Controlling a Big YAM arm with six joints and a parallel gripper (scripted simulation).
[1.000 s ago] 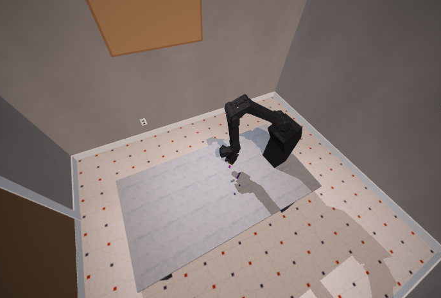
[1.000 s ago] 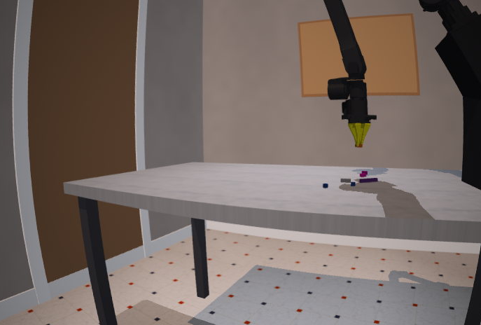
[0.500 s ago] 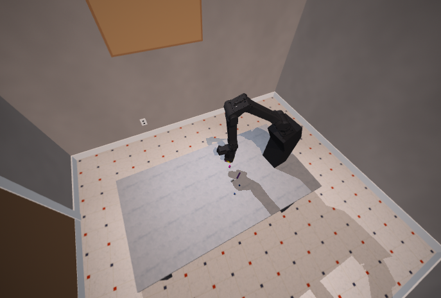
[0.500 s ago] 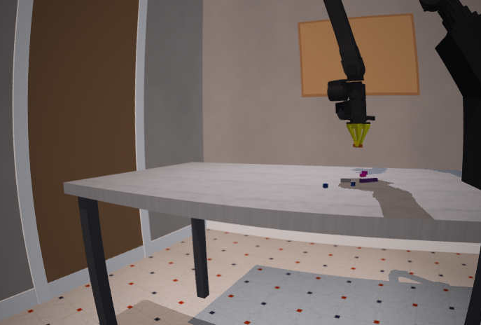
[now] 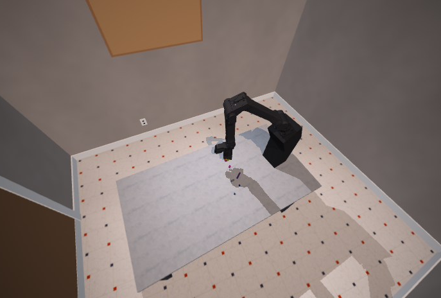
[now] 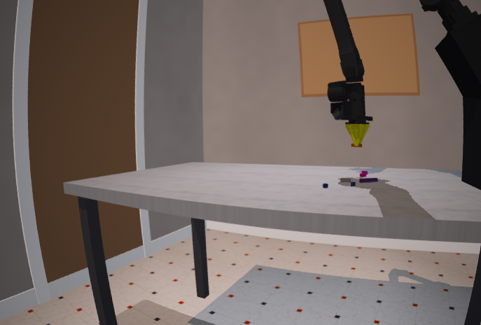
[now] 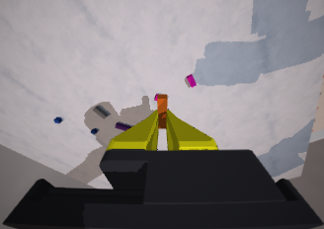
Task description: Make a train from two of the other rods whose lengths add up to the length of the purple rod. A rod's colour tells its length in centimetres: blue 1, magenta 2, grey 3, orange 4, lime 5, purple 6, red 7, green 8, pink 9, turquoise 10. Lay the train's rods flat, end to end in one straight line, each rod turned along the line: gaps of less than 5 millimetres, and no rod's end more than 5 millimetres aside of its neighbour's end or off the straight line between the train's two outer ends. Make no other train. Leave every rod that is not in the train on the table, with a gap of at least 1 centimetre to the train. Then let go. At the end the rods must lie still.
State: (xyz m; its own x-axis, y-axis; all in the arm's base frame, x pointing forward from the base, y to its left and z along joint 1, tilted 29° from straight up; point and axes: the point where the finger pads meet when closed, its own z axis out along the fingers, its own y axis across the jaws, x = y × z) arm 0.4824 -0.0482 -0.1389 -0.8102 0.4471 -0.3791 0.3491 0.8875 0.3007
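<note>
Orange rod [image 6: 359,145] [image 7: 162,110] between fingertips — jaws clenched on it, aloft over table [image 5: 178,210] [image 6: 248,191] [image 7: 39,64].

Arm arched over, fingers [image 5: 226,160] [image 6: 356,144] pointing down, nearly together.

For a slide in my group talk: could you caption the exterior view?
Gripper holding the orange rod above the table, with purple, grey, magenta and blue rods lying below.
</note>
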